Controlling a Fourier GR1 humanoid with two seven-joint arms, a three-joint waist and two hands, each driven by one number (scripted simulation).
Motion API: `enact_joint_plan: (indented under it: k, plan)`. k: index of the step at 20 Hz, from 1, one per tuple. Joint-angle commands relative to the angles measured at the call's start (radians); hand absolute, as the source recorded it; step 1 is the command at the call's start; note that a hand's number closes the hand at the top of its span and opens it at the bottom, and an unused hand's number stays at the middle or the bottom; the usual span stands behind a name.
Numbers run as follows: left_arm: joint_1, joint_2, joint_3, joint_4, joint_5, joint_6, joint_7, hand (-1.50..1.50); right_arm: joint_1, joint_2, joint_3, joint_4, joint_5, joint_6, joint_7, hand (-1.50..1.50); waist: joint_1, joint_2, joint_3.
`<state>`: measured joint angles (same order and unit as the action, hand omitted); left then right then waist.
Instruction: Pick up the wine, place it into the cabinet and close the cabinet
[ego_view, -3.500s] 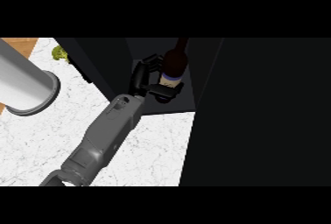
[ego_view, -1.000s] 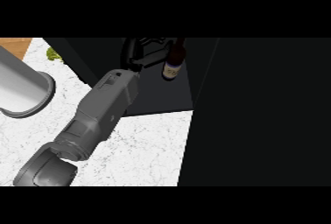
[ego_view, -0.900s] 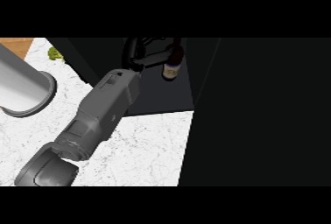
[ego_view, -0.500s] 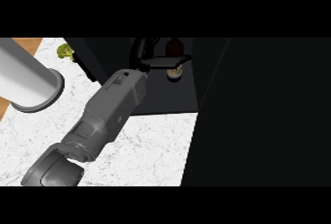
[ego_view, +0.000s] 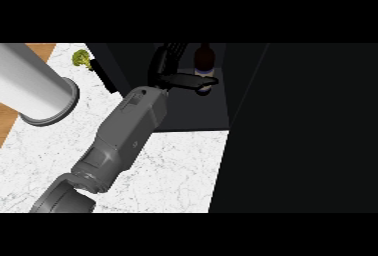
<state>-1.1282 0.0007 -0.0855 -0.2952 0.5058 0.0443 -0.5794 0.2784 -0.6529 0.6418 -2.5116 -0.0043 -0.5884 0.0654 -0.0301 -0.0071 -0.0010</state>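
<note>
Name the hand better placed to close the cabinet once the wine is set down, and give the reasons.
Probably the left hand: it is the only hand in view, reaching into the dark cabinet with its thumb beside the wine bottle. The right hand does not show.

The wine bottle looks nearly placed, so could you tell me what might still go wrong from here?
1. The robot hand has its thumb against the wine bottle inside the dark cabinet; pulling back carelessly could tip it.
2. The bottle seems close to the cabinet's inner wall, so a nudge might knock it.
3. The forearm lies across the opening, blocking any closing.
</note>
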Motion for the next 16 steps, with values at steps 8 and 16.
enact_joint_plan:
  k: [8, 16]
  plan:
    - [0.264, -0.001, -0.184, -0.299, 0.117, -0.040, 0.033, -1.50, 0.082, -0.037, 0.019, -0.187, -0.002, -0.017, 0.080, -1.50, 0.016, -0.010, 0.000]
    - [0.514, 0.011, -0.259, -0.568, 0.105, -0.001, 0.112, -1.50, 0.150, -0.051, 0.018, -0.202, -0.016, -0.029, 0.012, -1.50, 0.042, -0.017, 0.002]
